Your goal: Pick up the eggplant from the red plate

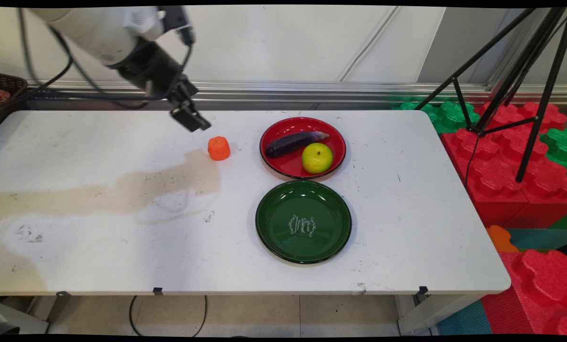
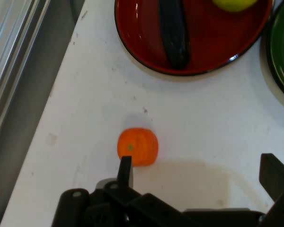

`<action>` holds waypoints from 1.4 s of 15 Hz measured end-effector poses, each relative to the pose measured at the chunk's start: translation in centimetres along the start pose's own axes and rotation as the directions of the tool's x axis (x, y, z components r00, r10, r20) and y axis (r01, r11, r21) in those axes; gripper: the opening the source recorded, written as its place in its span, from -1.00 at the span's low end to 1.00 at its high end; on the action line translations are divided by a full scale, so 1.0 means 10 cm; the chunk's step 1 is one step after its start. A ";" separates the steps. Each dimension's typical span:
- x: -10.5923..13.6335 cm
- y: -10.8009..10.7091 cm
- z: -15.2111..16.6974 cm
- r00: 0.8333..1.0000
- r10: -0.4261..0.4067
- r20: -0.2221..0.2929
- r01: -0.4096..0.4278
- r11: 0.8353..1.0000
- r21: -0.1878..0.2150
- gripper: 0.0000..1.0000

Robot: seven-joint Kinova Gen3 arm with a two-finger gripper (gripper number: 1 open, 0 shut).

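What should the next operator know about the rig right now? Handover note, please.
Hand: open, holding nothing, raised above the table just left of and behind the orange fruit; in the hand view one finger lines up with the fruit.
Orange fruit: alone on the table, left of the red plate.
Red plate: holds a purple eggplant and a yellow-green apple.
Green plate: nearer the camera than the red one, nothing on it.
Nothing is gripped.
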 end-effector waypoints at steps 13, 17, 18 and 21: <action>1.00 -0.16 1.13 0.990 -0.113 0.090 0.108 0.992 0.058 1.00; 1.20 -0.22 1.68 0.985 -0.120 0.125 0.115 0.992 0.043 1.00; 1.24 -0.23 1.82 0.984 -0.121 0.132 0.117 0.992 0.037 1.00; 1.33 -0.24 2.20 0.981 -0.123 0.147 0.123 0.992 0.006 1.00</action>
